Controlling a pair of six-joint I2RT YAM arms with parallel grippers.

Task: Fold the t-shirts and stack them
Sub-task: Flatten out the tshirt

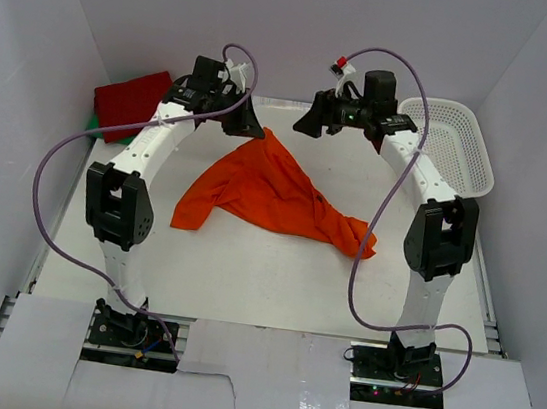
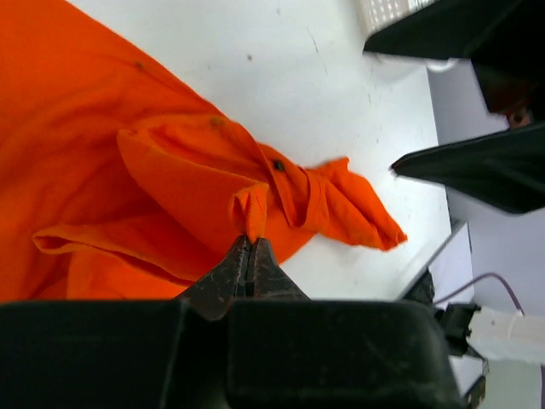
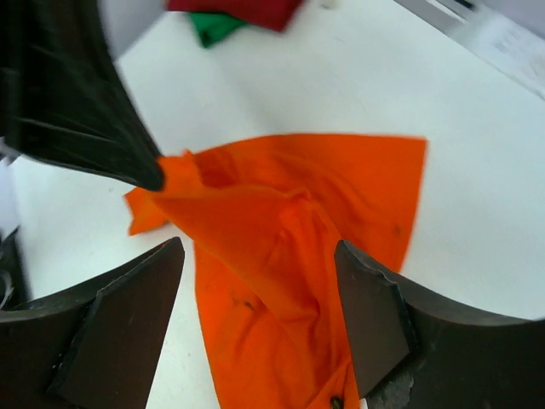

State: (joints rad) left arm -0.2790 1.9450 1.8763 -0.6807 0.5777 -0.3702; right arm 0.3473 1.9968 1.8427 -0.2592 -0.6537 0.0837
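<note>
**While the left pincer pinched, the orange shirt drooped**

Across the white table (image 1: 243, 281) the orange t-shirt (image 1: 274, 200) lay sprawled in a rumpled triangle, right in the middle and not yet folded. Off at the far left corner sat the deep red t-shirt (image 1: 131, 100), with just a sliver of the green t-shirt (image 3: 213, 27) peeking out from beneath it.

And look at the left gripper (image 2: 249, 249): its jaws were clamped tight on a small ridge of orange cloth at the shirt's far edge. That pulled the cloth up to a peak while the rest trailed on the table. The right gripper (image 3: 255, 251) hung above the cloth with its jaws spread wide, holding nothing.

By my reading, this cloth was light, limp and in no way fragile, and it would sag and bunch from any single pinch. A second hold on a hem or shoulder edge, well apart from the first, looked like the way to spread it flat.
</note>
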